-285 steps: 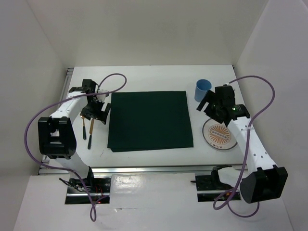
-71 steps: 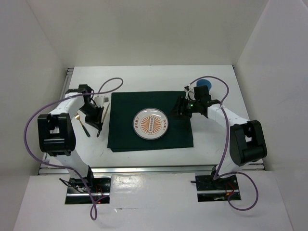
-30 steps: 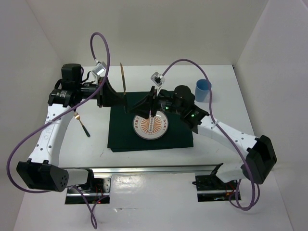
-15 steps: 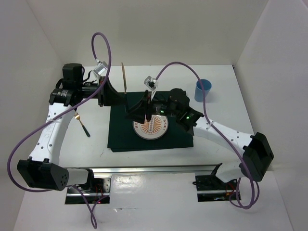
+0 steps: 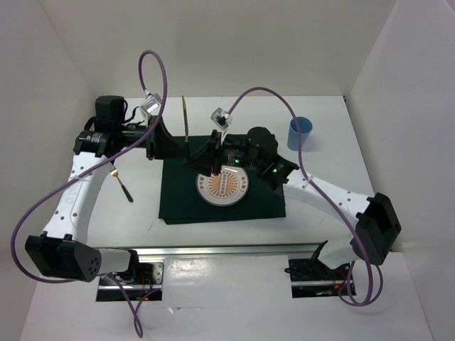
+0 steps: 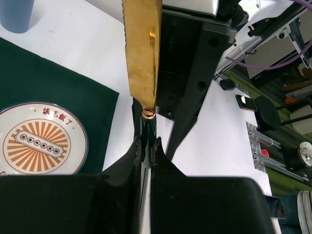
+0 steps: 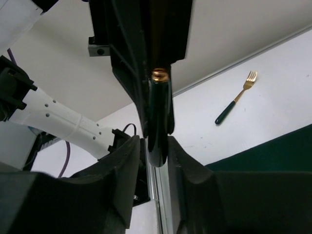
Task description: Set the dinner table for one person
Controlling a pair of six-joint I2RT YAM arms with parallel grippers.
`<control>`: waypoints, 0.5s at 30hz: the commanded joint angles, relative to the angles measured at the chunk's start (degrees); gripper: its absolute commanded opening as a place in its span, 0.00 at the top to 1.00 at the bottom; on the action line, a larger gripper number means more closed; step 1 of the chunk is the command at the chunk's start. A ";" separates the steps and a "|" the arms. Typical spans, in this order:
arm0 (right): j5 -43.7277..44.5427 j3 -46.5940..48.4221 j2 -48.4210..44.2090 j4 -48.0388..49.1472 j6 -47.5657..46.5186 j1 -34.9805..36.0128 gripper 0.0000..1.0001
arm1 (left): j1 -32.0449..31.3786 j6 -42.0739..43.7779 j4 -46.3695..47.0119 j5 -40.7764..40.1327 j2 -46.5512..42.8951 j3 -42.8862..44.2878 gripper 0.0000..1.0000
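Note:
My left gripper [image 5: 182, 147] [image 6: 146, 143] is shut on a knife [image 5: 185, 117] with a gold blade [image 6: 142, 48] and dark green handle, held upright above the dinner table [image 5: 320, 217]. My right gripper [image 5: 197, 163] [image 7: 155, 145] reaches in from the right. Its jaws stand open closely around the handle's end [image 7: 158, 117]: one pad touches and a narrow gap shows on the other side. The orange-patterned plate [image 5: 223, 186] [image 6: 41, 141] lies on the dark green cloth [image 5: 178, 202]. A matching fork [image 5: 122, 186] [image 7: 235, 97] lies on the white top left of the cloth.
A blue cup [image 5: 300, 133] [image 6: 17, 12] stands at the back right of the table. An aluminium rail [image 5: 227, 249] runs along the near edge, another along the left edge [image 5: 99, 117]. Purple cables arc above both arms.
My right gripper has moved left, up to the raised knife, and its jaws have narrowed around the handle. The left arm has picked up the knife and turned it upright.

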 commanded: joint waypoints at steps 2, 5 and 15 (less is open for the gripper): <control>1.00 3.88 0.31 1.92 -1.51 0.33 0.74 | -0.19 2.51 -0.08 1.07 -0.63 0.33 1.00; 1.00 3.89 0.31 1.91 -0.90 0.33 0.85 | -0.19 1.90 0.53 1.07 -0.63 0.33 1.00; 11.45 9.32 1.44 -14.65 -0.37 0.33 1.00 | -1.24 7.52 -6.05 -3.75 0.60 2.52 0.29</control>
